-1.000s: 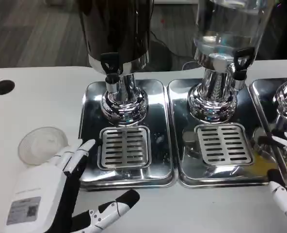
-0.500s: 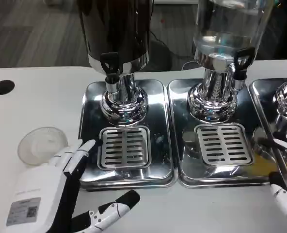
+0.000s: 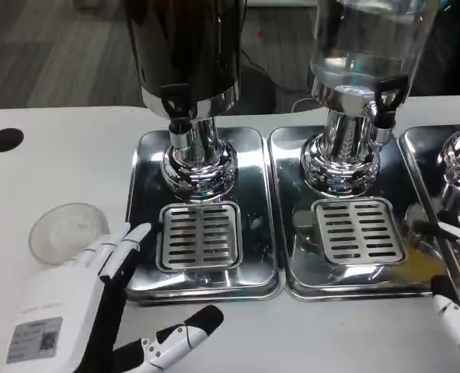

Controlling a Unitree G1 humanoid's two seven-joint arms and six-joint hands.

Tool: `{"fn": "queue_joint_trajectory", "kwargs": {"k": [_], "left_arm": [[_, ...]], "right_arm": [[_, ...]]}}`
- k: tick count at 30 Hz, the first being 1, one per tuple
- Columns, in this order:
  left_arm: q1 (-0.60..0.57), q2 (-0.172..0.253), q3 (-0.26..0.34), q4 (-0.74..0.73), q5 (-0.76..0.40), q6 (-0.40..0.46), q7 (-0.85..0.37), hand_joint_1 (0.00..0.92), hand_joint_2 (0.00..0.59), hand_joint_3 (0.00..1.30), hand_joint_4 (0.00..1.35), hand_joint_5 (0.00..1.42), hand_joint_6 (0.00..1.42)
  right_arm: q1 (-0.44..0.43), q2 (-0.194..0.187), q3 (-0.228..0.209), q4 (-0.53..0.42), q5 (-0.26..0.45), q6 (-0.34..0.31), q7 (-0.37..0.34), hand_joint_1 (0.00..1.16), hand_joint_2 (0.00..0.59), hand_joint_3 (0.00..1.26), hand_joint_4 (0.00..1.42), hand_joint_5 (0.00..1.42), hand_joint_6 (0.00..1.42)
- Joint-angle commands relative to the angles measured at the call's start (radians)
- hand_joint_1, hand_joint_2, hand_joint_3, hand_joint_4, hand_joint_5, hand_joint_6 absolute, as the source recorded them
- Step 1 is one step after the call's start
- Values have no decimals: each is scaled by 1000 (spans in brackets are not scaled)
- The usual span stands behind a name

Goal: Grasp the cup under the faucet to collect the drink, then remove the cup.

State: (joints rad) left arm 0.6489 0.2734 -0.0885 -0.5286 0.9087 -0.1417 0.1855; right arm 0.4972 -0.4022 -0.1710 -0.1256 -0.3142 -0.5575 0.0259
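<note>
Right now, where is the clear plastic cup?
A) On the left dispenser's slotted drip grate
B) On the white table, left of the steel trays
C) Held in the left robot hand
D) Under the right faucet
B: the clear plastic cup stands on the white table, left of the steel tray, just beyond the open left robot hand.

the cup (image 3: 68, 231) stands on the table (image 3: 51, 167) left of the left tray (image 3: 141, 233), just behind the left hand (image 3: 82, 311); the faucet (image 3: 177, 105) hangs over the grate (image 3: 200, 235).
</note>
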Motion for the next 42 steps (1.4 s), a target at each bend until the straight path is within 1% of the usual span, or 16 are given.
{"fn": "queue_joint_trajectory", "kwargs": {"k": [1,8,11,12,16,20,22,24,26,28,32,36,40,42], "left_arm": [[1,2,9,-14,0,-6,6,17,85,205,130,177,298],[-1,3,13,-19,-2,-5,2,19,84,205,130,181,299],[1,2,21,-29,-9,-3,0,20,84,205,122,199,329],[1,1,26,-34,-15,-2,0,20,84,205,121,201,330],[-12,-2,78,-66,-54,21,-26,21,83,205,130,222,359],[-69,21,160,-101,-85,100,-130,21,83,205,130,236,384],[-97,30,188,-114,-87,133,-178,26,73,205,137,256,422],[-165,61,241,-117,-82,211,-261,39,69,205,142,274,454],[-206,77,270,-116,-77,258,-311,58,67,205,150,286,463],[-241,93,282,-111,-65,292,-343,71,64,199,154,301,486],[-308,124,281,-85,-24,359,-403,87,61,186,145,320,526],[-355,139,265,-62,15,403,-432,100,52,161,130,324,531],[-420,163,215,-1,78,457,-496,99,41,127,103,301,536],[-461,173,178,55,103,483,-526,94,36,124,91,289,538]], "right_arm": [[8,2,-3,-17,18,-16,6,535,486,239,86,83,25],[11,-1,-6,-13,23,-18,7,535,486,239,86,83,25],[12,1,-3,-9,23,-18,7,535,486,239,86,83,25],[13,2,-1,-9,22,-18,7,535,486,239,86,83,25],[25,8,4,-13,18,-20,6,535,486,239,86,83,25],[46,14,0,-17,23,-37,1,535,486,239,86,83,25],[54,15,-6,-10,32,-49,0,535,486,239,86,83,25],[66,14,-12,6,46,-69,0,535,486,239,86,83,25],[77,12,-15,17,57,-88,2,534,486,240,89,83,25],[82,12,-16,23,66,-104,5,534,486,240,93,85,25],[94,10,-16,29,85,-130,12,534,486,244,97,90,25],[108,8,-17,33,96,-156,20,534,486,249,101,94,25],[121,6,-23,44,111,-182,28,534,490,252,106,96,25],[134,2,-30,52,123,-201,33,532,493,254,107,96,25]]}}
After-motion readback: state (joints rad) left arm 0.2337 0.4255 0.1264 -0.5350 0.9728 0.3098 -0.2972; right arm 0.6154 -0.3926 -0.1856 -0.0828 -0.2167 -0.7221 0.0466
